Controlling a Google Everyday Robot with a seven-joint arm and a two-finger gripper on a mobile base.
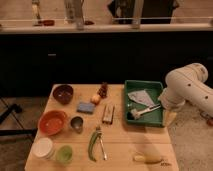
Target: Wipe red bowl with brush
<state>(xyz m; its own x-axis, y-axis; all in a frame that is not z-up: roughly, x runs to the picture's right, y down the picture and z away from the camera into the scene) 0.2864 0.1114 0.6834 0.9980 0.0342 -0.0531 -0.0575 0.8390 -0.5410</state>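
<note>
Brush (144, 111) lies in the green tray (145, 83) at the right end of the tabletop (120, 145), not picked up. It sits just below the grey cloth (140, 96).

End effector (170, 119) hangs at the tray's right edge, under the white arm. Fingers apart, nothing between them.

Key relation: brush is immediately left of the end effector, near but not touching.
- Long axis runs lower-left to upper-right.
- Bristle head is at the lower-left end, toward the tabletop middle.
- Handle tip is at the upper-right end, pointing at the arm.

So the handle is the near end. My read: reach left over the tray wall and close across the handle, jaws roughly square to that diagonal.

Red bowl (52, 122) is at the far left of the tabletop, well apart from the tray. After the grasp the carry goes left across the full width.

In the lane: metal cup (77, 123) just right of the red bowl, green-handled utensil (93, 145) nearer the front. The maroon bowl (63, 93) behind is not the target.

Only 1 arm, so no choice of side.
</note>
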